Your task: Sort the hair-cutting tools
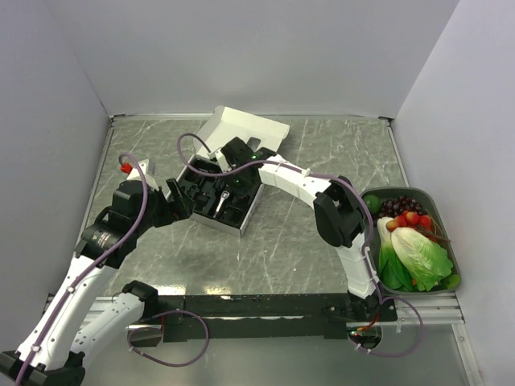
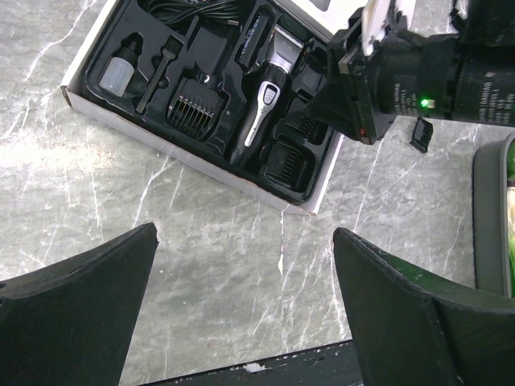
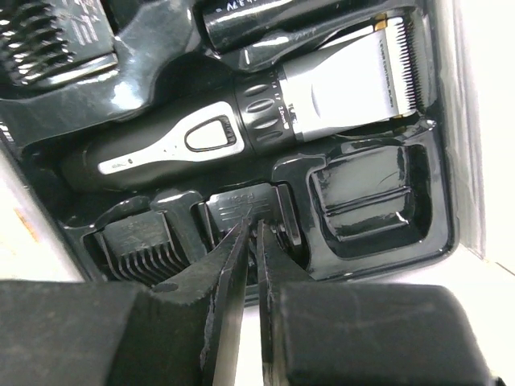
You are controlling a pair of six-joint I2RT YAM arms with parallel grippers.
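Note:
The hair clipper [image 3: 265, 129], black with a silver blade end, lies in the black tray [image 2: 201, 165] of the white box; it also shows in the top view [image 1: 224, 197]. Several black comb attachments [image 2: 193, 112] sit in slots around it. My right gripper [image 3: 251, 225] is down in the tray, its jaws almost together on the thin edge of a black attachment [image 3: 249, 211] in the middle slot. One more attachment [image 2: 420, 133] lies on the table right of the box. My left gripper [image 2: 245, 233] is open and empty over the table in front of the box.
One tray slot [image 3: 366, 193] beside the held attachment is empty. A small white bottle [image 2: 117, 74] and a cord sit at the tray's far side. The box lid [image 1: 241, 129] stands open behind. A green bin [image 1: 438, 201] of vegetables stands at the right.

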